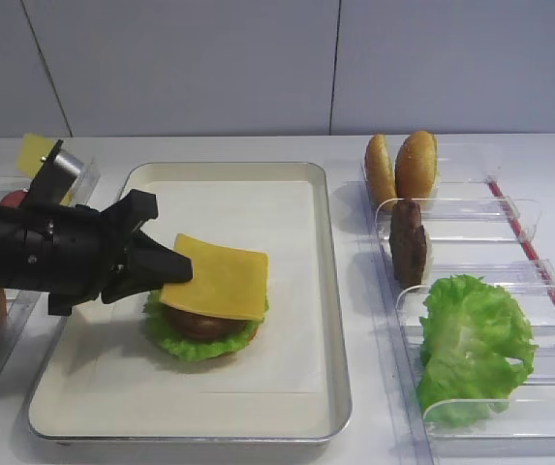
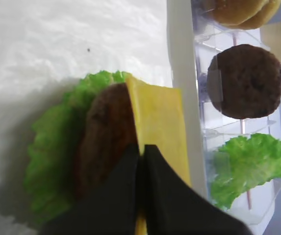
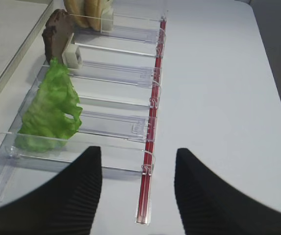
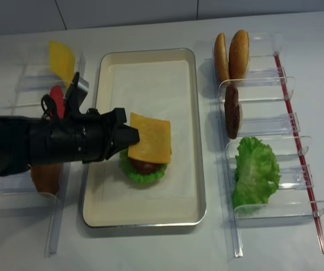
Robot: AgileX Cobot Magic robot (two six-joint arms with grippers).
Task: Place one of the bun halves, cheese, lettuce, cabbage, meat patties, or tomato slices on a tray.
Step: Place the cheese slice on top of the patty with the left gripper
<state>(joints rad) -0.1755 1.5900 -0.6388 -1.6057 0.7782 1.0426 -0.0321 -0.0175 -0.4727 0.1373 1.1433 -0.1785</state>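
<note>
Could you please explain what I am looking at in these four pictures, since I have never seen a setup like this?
This is a two-armed robot building a toy burger. Two pictures look down on the table from above; the other two come from cameras mounted on each arm's wrist.

The black left gripper is shut on a yellow cheese slice, holding it by one edge over a stack on the tray: lettuce with a meat patty on top. In these pictures I cannot tell whether the slice already rests on the patty.

The right gripper is open and empty, shown only by its own wrist camera, on the near side of the clear racks to the right of the tray. Those hold spare bun halves, another patty and more lettuce. Racks on the left hold more cheese.
</note>
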